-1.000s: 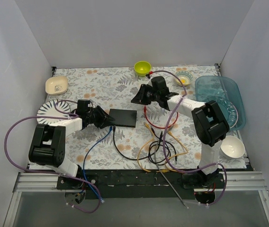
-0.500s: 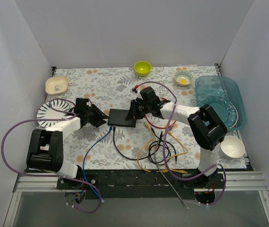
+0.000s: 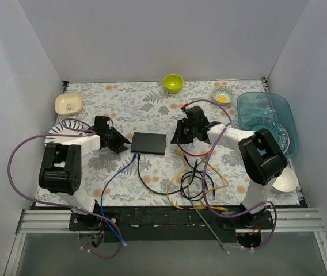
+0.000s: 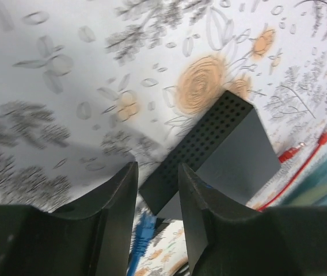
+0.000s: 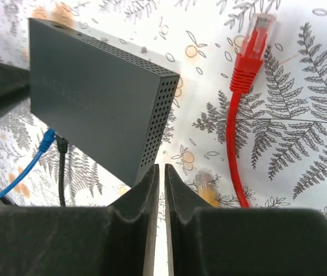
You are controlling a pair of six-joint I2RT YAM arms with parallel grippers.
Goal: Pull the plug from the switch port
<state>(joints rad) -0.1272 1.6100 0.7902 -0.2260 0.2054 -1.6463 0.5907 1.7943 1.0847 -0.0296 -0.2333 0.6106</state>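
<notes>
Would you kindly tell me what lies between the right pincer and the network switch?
Only a narrow strip of bare floral mat lies between the right pincer and the network switch, as the top view shows.

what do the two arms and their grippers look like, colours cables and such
The left arm and right arm both have white links between chunky black joint housings, and a loose purple cable loops along each. The left gripper and right gripper have smooth matte black fingers. No markings are readable.
</notes>
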